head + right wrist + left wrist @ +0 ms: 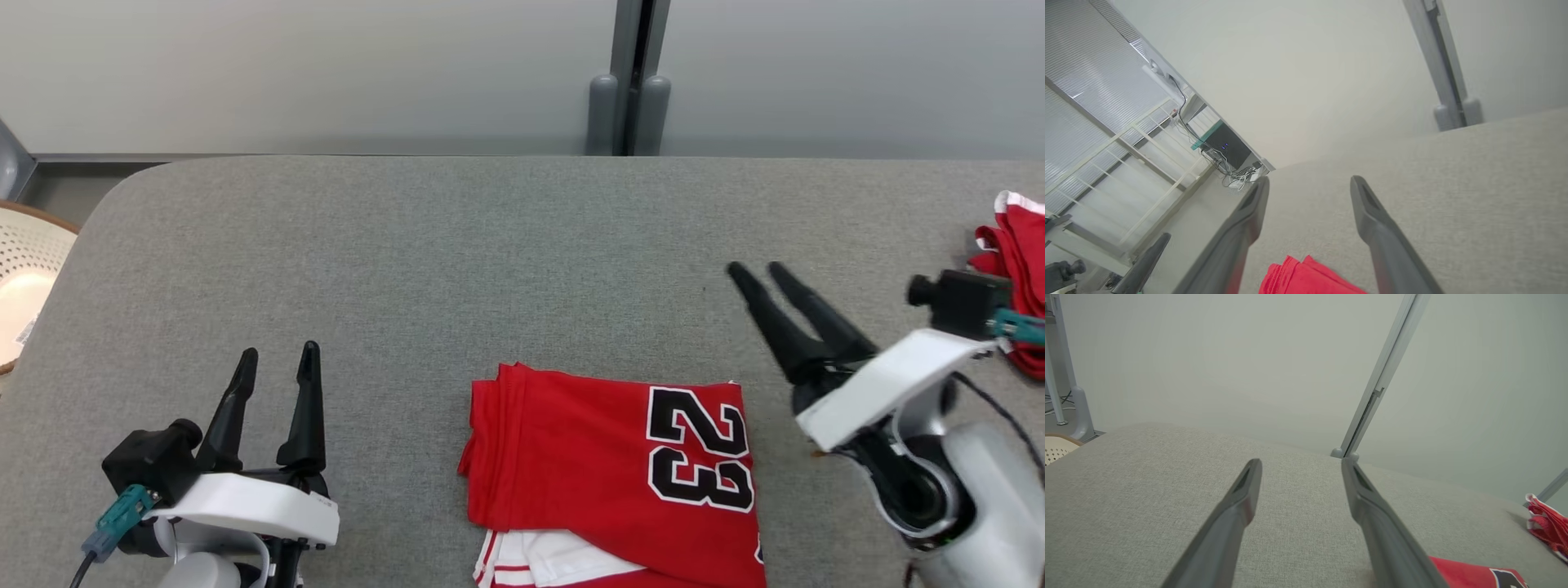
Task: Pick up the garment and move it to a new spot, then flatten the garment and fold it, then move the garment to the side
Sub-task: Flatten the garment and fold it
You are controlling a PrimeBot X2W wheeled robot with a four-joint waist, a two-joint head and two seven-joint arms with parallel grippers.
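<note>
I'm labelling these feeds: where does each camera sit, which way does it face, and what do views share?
Head view: on the head, looking down at the grey table and folded red jersey; left gripper and right gripper show, open.
Left wrist view: on that wrist, along its own fingers, across the table to the wall.
Right wrist view: on that wrist, along its fingers, past the table's corner.
Shared: all three catch the jersey.
</note>
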